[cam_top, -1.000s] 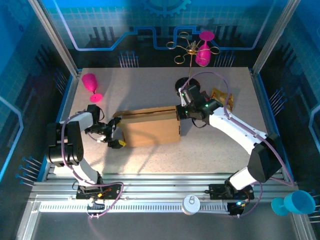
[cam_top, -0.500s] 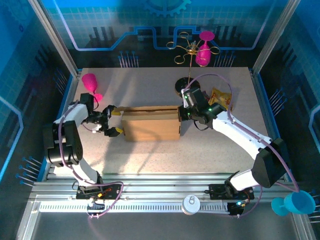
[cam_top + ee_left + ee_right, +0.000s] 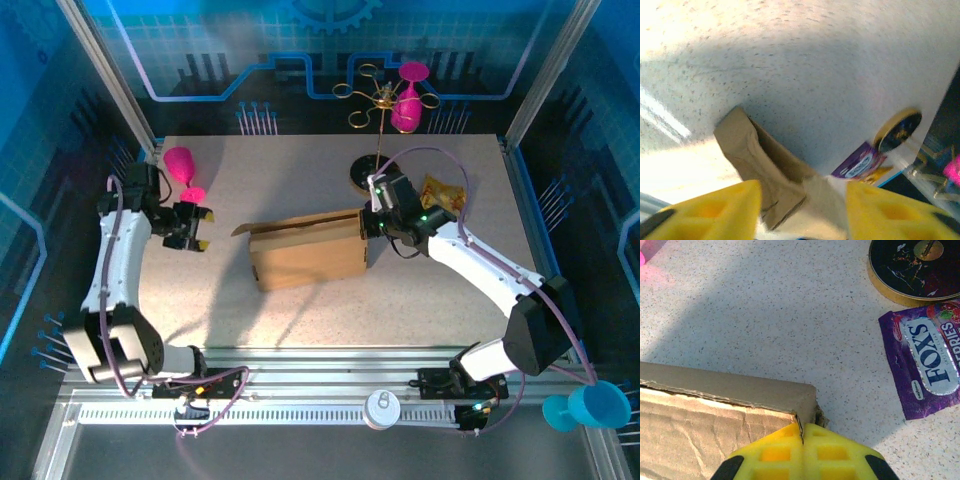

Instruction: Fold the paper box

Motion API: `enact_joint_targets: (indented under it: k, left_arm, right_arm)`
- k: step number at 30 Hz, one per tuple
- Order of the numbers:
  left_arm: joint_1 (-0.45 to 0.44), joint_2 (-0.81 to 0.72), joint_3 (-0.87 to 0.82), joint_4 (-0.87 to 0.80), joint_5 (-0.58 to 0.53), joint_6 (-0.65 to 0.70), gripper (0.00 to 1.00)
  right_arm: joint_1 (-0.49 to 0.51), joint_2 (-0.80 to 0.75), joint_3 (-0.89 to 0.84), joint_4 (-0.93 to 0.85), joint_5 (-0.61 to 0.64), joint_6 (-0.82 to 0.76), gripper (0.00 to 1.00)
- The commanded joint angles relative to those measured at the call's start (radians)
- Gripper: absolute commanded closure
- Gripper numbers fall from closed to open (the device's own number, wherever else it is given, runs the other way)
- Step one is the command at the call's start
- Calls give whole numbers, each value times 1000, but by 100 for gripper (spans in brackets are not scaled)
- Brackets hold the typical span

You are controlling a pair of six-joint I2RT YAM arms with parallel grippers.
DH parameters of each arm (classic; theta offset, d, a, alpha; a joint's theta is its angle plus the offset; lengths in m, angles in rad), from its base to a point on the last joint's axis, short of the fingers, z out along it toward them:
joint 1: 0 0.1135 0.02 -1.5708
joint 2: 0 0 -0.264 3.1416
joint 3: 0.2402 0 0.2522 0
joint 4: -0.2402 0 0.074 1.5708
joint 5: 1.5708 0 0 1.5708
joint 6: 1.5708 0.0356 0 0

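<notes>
One box (image 3: 715, 410) corner between right fingers (image 3: 771, 452)

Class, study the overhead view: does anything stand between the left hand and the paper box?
Nothing visible. Bare table lies between the left hand and the paper box; the pink glass sits beyond the hand, off that line.

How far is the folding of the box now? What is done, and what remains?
Done: the box stands as a carton, not a flat sheet. In hand: the right gripper pinches its right end wall, while the left gripper is open and apart from the box. Left: a flap sticks out at the left end and the top looks open, so closing probably remains.
</notes>
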Motion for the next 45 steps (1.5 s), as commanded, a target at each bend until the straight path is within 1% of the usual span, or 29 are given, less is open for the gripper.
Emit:
enact_joint_targets:
  k: [1,4,6,8,9,10,12,16,19,21,24,29,31,35,39,45]
  left_arm:
    - [-20,-4,40,-25,15,255,59]
    - [-109,59,122,-98,-10,398,65]
    - [-172,93,160,-134,-68,490,70]
    - [-213,115,181,-158,-162,569,69]
    - [-221,122,190,-163,-215,598,68]
    - [-222,123,194,-153,-239,626,68]
    - [-224,111,198,-122,-256,677,69]
    - [-262,73,179,-71,-269,773,69]
    - [-308,49,151,-56,-273,838,67]
    - [-343,38,133,-48,-312,882,64]
    - [-351,48,141,-45,-398,912,57]
    - [-354,91,171,-22,-462,988,56]
    - [-356,111,177,-13,-447,992,58]
    - [-396,129,171,24,-438,1015,61]
    - [-411,129,149,46,-452,1017,60]
    - [-412,138,129,80,-430,1014,60]
  right_arm:
    - [-11,-5,-13,30,-22,-19,100]
    - [-14,3,-14,36,-30,-21,100]
    - [-15,6,-14,40,-35,-24,100]
    - [-21,8,-14,41,-42,-27,100]
    - [-24,7,-16,41,-47,-29,100]
    - [-27,6,-17,42,-53,-31,100]
    - [-35,4,-19,39,-64,-35,100]
    - [-50,5,-24,35,-87,-48,100]
    - [-59,7,-25,36,-98,-51,100]
    - [-65,12,-24,36,-107,-55,100]
    - [-67,15,-27,38,-115,-59,100]
    - [-72,17,-25,35,-122,-58,100]
    - [-71,15,-25,34,-124,-59,100]
    - [-75,15,-25,30,-130,-57,100]
    - [-76,17,-25,32,-136,-55,100]
    - [-76,17,-28,34,-137,-53,100]
